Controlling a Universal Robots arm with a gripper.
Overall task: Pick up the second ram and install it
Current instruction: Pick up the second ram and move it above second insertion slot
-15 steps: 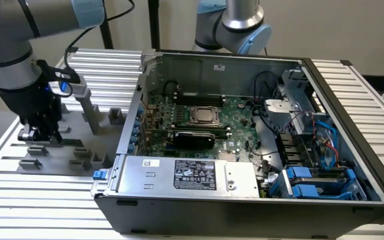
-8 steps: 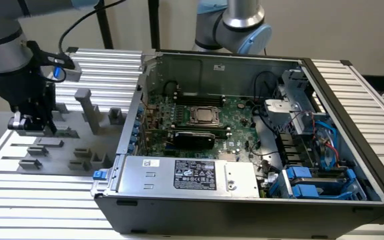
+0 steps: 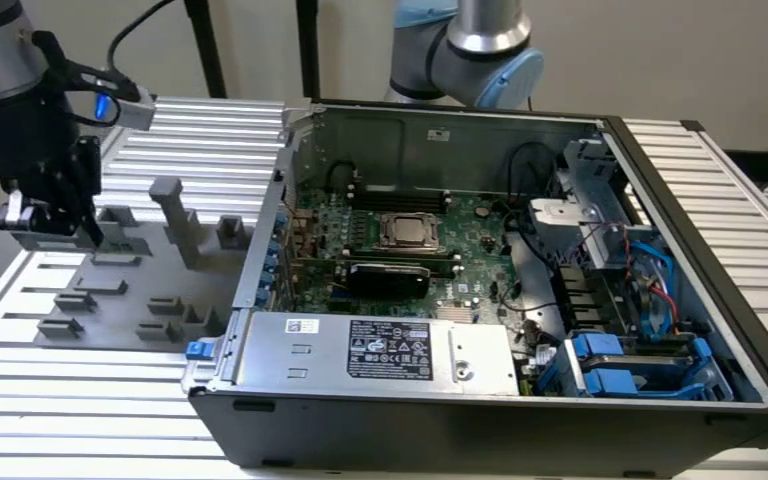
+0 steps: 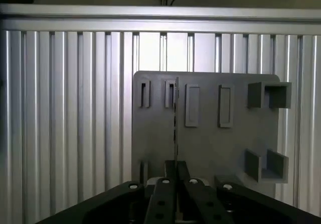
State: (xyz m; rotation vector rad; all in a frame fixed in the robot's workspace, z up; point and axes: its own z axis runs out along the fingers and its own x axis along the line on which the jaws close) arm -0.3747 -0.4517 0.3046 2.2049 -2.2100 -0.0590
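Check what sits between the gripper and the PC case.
Exterior view: gray holder blocks stand between the gripper, shut on the second ram, and the case.

Open computer case (image 3: 438, 130) lying on side on ribbed aluminium tabletop (image 3: 77, 390). Inside: green motherboard (image 3: 471, 225), processor (image 3: 411, 232) mid-board, silver power supply (image 3: 371, 350) with black label along near wall, blue drive brackets (image 3: 624, 365) toward exterior view's right. Gray holder plate (image 3: 157, 275) with upright blocks just beside case, on exterior view's left.
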